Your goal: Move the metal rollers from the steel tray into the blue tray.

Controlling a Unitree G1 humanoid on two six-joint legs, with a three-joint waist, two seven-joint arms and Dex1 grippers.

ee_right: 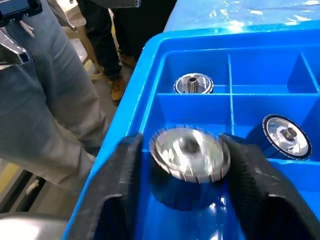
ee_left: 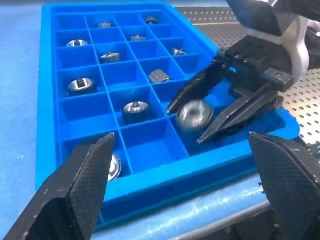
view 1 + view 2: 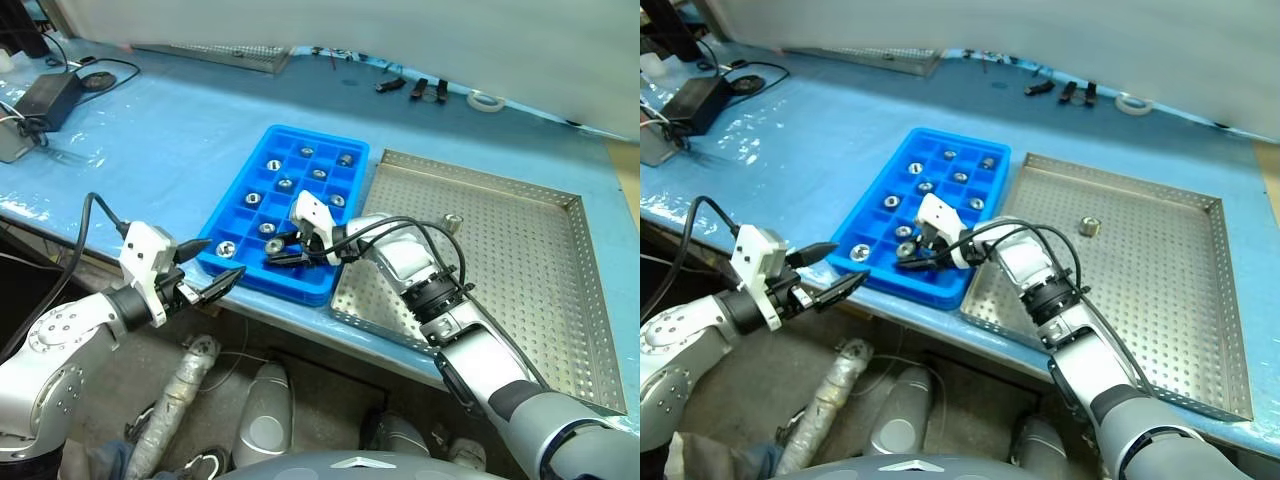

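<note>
The blue tray (image 3: 232,205) lies on the blue table with several metal rollers (image 3: 273,165) in its compartments. My right gripper (image 3: 276,254) hovers low over the tray's near row. Its fingers (image 2: 235,112) stand slightly apart around one roller (image 1: 189,152), which looks blurred and loose between them over a compartment. To the right lies the steel tray (image 3: 520,300), with one roller (image 3: 452,222) near its far left part. My left gripper (image 3: 212,285) is open and empty at the table's front edge, just left of the blue tray's near corner.
A black power adapter (image 3: 45,95) with cables sits at the back left. A second perforated tray (image 3: 230,55), black clips (image 3: 420,88) and a tape roll (image 3: 487,100) lie along the far side. A person's legs (image 1: 45,105) stand beside the table.
</note>
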